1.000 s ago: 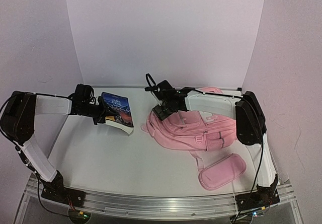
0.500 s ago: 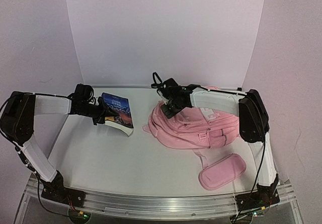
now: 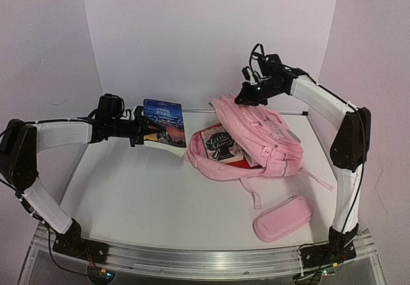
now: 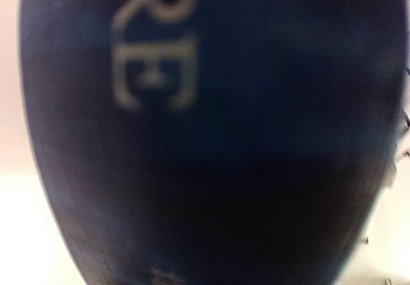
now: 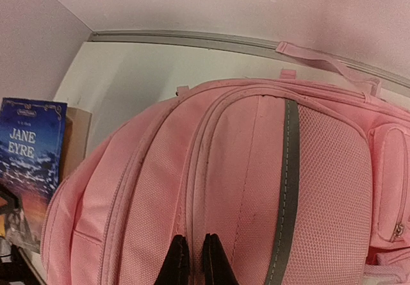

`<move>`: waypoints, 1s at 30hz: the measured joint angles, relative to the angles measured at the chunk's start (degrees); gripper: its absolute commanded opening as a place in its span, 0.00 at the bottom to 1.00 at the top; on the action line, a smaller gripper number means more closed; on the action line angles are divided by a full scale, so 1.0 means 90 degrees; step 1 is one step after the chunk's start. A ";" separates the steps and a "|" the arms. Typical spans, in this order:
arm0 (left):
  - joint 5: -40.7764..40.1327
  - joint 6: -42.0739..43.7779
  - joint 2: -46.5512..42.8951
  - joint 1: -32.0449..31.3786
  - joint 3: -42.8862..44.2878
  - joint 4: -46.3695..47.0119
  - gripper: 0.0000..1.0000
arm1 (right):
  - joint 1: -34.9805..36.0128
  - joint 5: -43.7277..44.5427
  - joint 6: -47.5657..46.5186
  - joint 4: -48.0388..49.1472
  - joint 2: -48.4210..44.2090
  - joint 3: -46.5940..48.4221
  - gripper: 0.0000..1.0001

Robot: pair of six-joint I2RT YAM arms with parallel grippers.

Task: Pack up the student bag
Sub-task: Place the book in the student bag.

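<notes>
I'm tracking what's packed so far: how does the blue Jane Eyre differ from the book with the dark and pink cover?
Jane Eyre has a blue cover; the other book is dark with pink patterning. Jane Eyre is outside the student bag, held up by the left gripper; the other book lies inside the bag's opening, whose flap the right gripper holds up. Both are books of similar size.
</notes>
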 measured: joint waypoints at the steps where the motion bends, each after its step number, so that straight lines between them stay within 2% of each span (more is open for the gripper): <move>1: 0.0039 -0.0110 0.0083 -0.0105 0.0037 0.0149 0.00 | -0.0099 -0.0242 0.0090 0.0007 0.0000 0.0004 0.00; 6: 0.0236 -0.0693 0.1006 -0.0547 0.0408 0.1195 0.00 | -0.0275 -0.0851 0.0461 0.0026 0.0000 0.0004 0.00; 14: 0.0487 -0.1575 0.2876 -0.0974 0.1542 0.2592 0.00 | -0.0287 -0.1381 0.0832 0.0254 0.0000 -0.0120 0.00; 19: 0.0930 -0.1722 0.3755 -0.1230 0.2293 0.2888 0.00 | -0.0288 -0.1689 0.0949 0.0386 0.0000 -0.0172 0.00; 30: 0.2471 -0.1337 0.3804 -0.1702 0.2322 0.2879 0.00 | -0.0431 -0.2319 0.0962 0.0517 -0.0065 -0.0318 0.00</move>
